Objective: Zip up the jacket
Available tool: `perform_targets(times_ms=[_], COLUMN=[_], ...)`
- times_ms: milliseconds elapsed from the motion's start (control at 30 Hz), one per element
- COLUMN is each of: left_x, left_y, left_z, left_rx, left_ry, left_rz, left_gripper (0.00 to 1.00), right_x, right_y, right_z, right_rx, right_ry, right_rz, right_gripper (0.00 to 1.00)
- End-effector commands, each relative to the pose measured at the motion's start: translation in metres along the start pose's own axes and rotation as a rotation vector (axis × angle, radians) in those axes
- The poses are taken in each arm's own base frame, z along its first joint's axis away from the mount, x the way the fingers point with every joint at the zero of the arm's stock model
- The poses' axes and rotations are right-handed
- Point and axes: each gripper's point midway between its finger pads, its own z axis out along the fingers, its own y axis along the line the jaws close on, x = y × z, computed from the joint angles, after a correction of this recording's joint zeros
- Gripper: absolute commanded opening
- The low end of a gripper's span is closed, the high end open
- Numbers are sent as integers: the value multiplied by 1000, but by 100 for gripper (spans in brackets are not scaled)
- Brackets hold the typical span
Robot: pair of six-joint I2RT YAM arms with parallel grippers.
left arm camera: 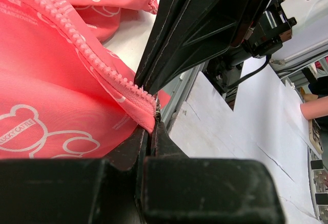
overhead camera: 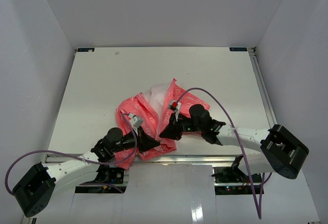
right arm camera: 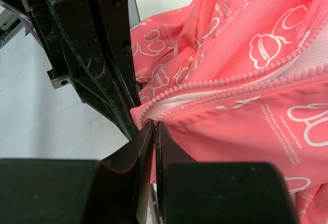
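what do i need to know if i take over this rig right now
left tool: shut on the jacket at the foot of its zipper teeth
right tool: shut on the jacket's bottom edge beside it
jacket: crumpled on the table towards its near edge, front open
done: both bottom ends pinched
left: join them and zip up; no slider in view

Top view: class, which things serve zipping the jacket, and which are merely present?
Job: jacket; its zipper; left jaws and right jaws, each shut on a zipper edge of the jacket.
Merely present: purple cables; table.
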Motion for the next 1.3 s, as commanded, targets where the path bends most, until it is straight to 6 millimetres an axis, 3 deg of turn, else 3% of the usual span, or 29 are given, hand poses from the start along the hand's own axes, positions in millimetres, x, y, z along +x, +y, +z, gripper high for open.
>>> perform_targets(times_ms=[0,167,533,833,1267], left_x=[8,6,1,1,2], left_y=[0,-7,-10,-9,-7], left_z=[-3,-3,0,1,-1], left_rx=[10,33,31,23,19], left_ry=[17,27,44,46,39], left_rz=[2,-9,-15,-16,-11], left_gripper=[0,0,0,0,0], right_x=[-10,-33,-47,-16,-11], right_y=[1,-2,4,19,14], right_z=[-4,-14,-17,-1,3], right_rx=[20,93,139,20,33], right_ry=[-29,-93,-122,3,20], right_rz=[-54,-121,-251,-189,-160], right_gripper=[8,8,8,8,22])
